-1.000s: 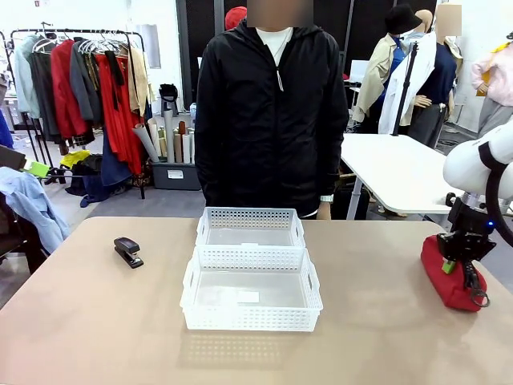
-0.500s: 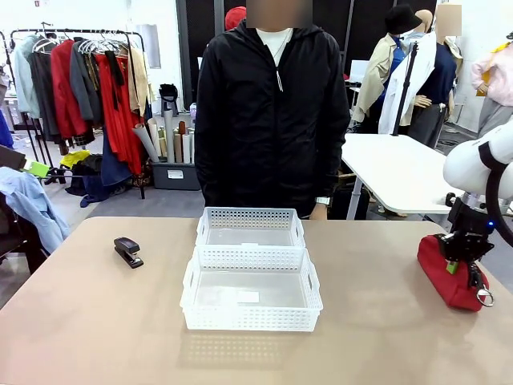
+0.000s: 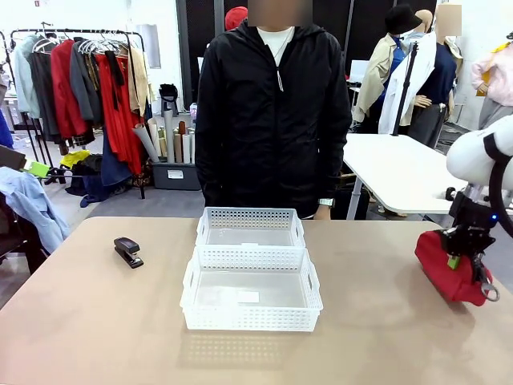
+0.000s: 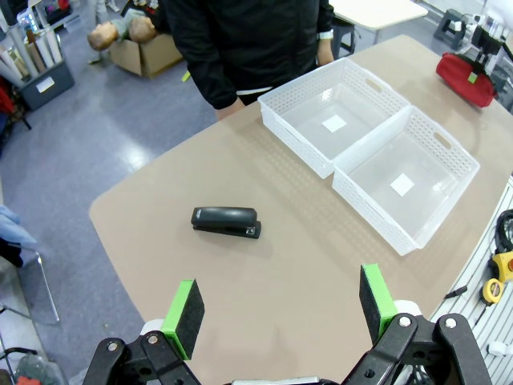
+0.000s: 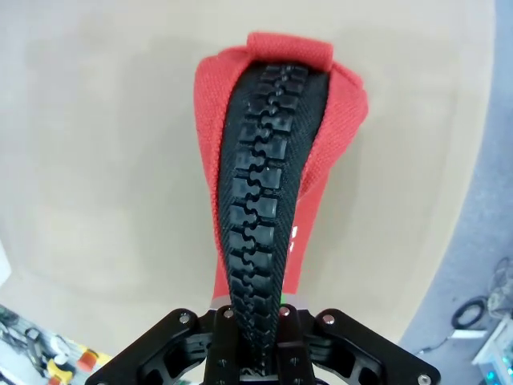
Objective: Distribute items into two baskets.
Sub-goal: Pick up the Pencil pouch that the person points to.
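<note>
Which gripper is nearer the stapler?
Left. The left gripper hovers open with the stapler just ahead; the right gripper is beyond the baskets, shut on the red pouch.

Two white baskets, the far basket (image 3: 250, 218) and the near basket (image 3: 250, 318), share one counter (image 3: 96, 321) with one black stapler (image 3: 127, 251) and one red pouch (image 3: 441, 261). Each basket carries one white label (image 4: 333, 123) on its floor, two in all. One person (image 3: 272, 112) in black stands across the counter. Two robot hands are in frame: the left hand (image 4: 279, 309), showing two green pads (image 4: 184, 317), and the right hand (image 3: 458, 258). Behind stand one white table (image 3: 393, 172) and one clothes rack (image 3: 80, 36).
</note>
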Controlling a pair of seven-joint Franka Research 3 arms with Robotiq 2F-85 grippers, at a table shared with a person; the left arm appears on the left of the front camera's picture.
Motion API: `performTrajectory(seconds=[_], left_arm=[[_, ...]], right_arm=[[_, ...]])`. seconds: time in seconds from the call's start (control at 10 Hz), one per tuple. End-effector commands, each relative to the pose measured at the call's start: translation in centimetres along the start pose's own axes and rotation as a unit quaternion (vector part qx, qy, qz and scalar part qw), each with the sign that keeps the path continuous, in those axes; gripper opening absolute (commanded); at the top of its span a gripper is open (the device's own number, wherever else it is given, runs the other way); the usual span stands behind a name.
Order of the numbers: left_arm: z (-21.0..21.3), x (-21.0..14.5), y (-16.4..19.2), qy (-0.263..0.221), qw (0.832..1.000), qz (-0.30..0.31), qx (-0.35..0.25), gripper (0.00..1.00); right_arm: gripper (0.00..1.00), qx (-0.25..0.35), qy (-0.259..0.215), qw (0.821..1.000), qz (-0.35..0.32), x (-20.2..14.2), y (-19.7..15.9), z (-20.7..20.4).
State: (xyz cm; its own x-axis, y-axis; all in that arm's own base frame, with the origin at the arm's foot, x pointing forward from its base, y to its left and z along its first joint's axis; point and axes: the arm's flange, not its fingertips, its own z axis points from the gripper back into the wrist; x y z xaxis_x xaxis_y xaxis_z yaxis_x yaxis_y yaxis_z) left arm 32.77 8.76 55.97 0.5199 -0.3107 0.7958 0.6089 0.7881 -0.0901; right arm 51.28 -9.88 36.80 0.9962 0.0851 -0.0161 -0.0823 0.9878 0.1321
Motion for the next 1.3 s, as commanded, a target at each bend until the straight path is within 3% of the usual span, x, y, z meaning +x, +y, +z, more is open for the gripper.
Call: performTrajectory(seconds=[0.0,0.3,0.4,0.7,1.2], left_arm=[[-0.1,0.0,0.0,-0.003,1.000,-0.003,-0.005,1.00],[-0.1,0.0,0.0,-0.003,1.000,-0.003,-0.005,1.00],[-0.1,0.0,0.0,-0.003,1.000,-0.003,-0.005,1.00],[-0.1,0.0,0.0,-0.003,1.000,-0.003,-0.005,1.00],[-0.1,0.0,0.0,-0.003,1.000,-0.003,-0.005,1.00]], right_arm=[[0.00,0.014,-0.015,0.999,0.038,-0.4,0.8,5.0],[0.00,0.013,-0.031,0.993,0.111,-2.0,3.7,11.7],[0.00,0.034,-0.048,0.985,0.162,-2.6,5.4,13.7],[0.00,0.064,-0.028,0.947,0.313,-4.6,10.0,16.5],[0.00,0.043,-0.009,0.906,0.422,-7.7,12.8,19.7]])
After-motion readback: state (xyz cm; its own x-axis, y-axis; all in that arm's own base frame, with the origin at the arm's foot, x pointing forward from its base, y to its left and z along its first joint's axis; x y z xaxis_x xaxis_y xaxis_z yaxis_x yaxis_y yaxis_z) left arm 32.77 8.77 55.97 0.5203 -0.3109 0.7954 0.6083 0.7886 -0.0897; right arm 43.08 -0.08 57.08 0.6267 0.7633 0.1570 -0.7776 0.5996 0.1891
